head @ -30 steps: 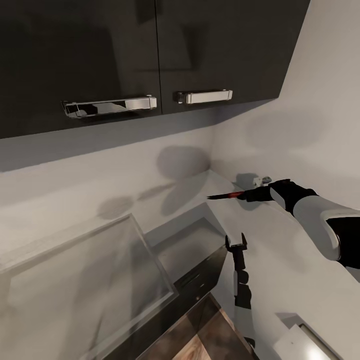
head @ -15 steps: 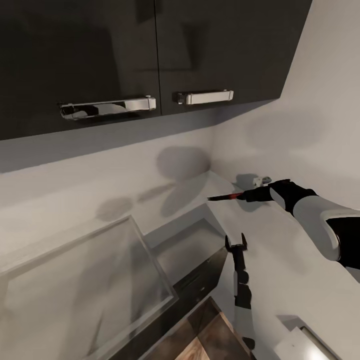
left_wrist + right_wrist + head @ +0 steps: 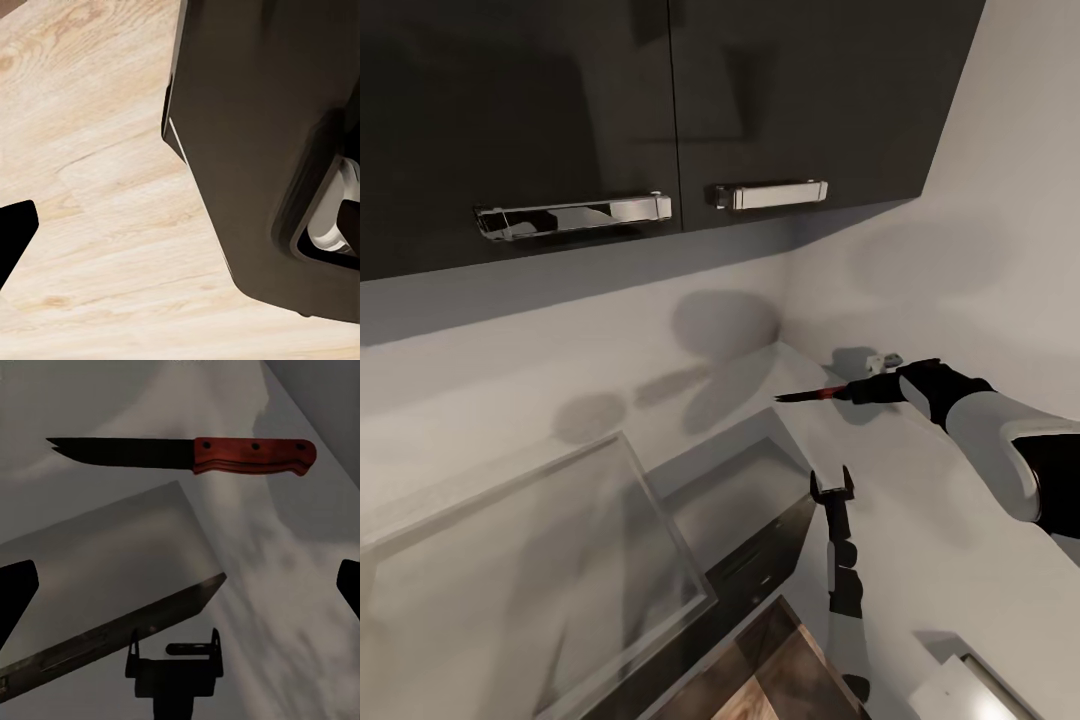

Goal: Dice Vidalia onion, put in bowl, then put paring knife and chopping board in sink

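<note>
In the head view a grey steel sink (image 3: 735, 490) lies sunk in the countertop (image 3: 920, 500), its basin bare where visible. The left gripper (image 3: 831, 488) points up beside it, fingers spread. Further right, the right gripper (image 3: 857, 390) is open over the paring knife (image 3: 810, 393).
</note>
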